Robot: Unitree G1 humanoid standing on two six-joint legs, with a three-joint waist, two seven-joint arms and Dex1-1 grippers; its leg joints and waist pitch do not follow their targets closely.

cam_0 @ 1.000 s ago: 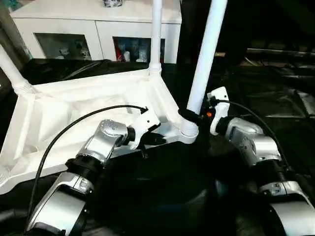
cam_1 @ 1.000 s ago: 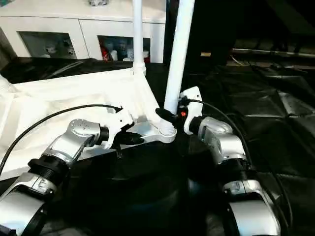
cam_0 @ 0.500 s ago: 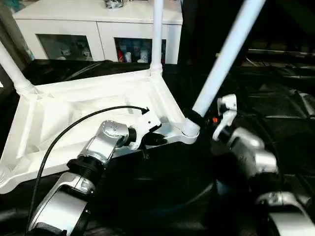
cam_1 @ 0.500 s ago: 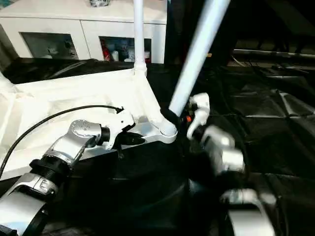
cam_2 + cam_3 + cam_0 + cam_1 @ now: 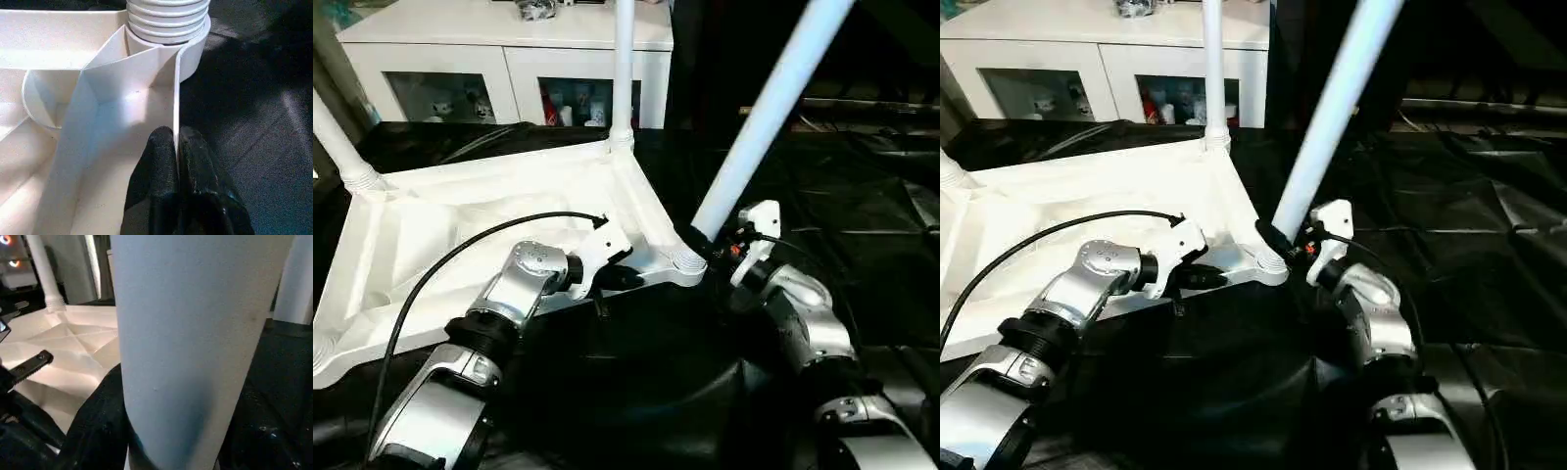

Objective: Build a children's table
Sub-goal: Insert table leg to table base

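Note:
The white table top lies upside down, ribbed underside up. One leg stands upright in the far corner socket and another rises from the left corner. A third leg leans to the right, its lower end just off the near right corner socket. My left gripper is shut on the top's thin rim just beside that socket. My right gripper is shut on the leaning leg close to its base, with a black finger wrapped against the tube.
A white cabinet with glass doors stands behind the table top. Crinkled black sheeting covers the floor to the right and in front. A black cable arcs over my left forearm.
The near right leg has swung from nearly upright to leaning right. My right forearm has dropped lower and closer with it. The left gripper has kept its hold on the rim.

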